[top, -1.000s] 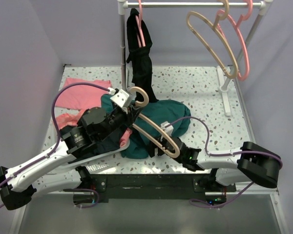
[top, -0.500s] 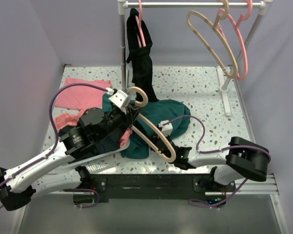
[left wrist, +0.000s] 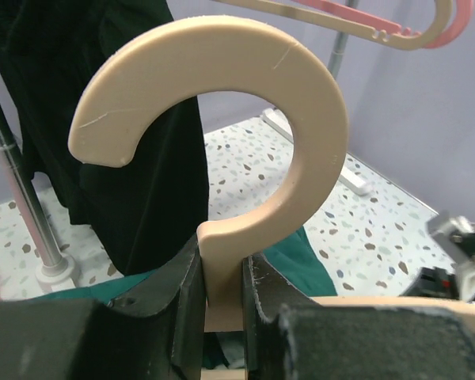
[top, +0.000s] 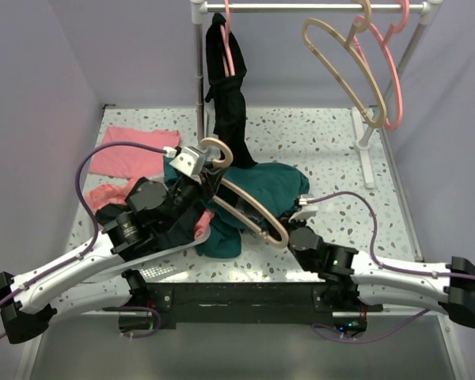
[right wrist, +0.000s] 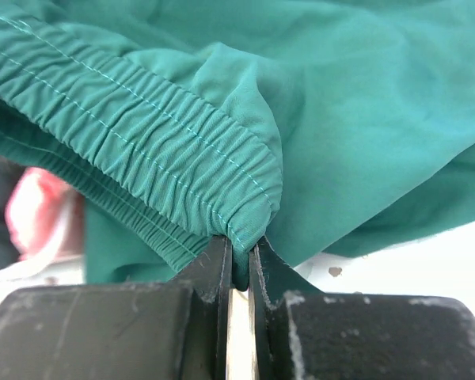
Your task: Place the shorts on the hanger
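You see the dark teal-green fabric shorts [top: 263, 184] crumpled in the middle of the speckled white table [top: 332, 142]. The light tan wood-coloured hanger [top: 249, 207] crosses over them diagonally, with its rounded hook toward the far left. Your left gripper [left wrist: 222, 285] has its jaws closed on the neck of the hanger, just below the hook. Your right gripper [right wrist: 237, 265] has its jaws pinched on a fold of the gathered elastic waistband of the shorts.

The right wrist view gives you the pale stitching lines and the fine wrinkles of the waistband, which the top view does not show. The left wrist view gives you small scratches on the hook, and behind it the long black garment [left wrist: 134, 119] hanging. Only the top view lets you see the whole hanger over the shorts, and the flat pink cloth [top: 134, 157] on the table to their left.
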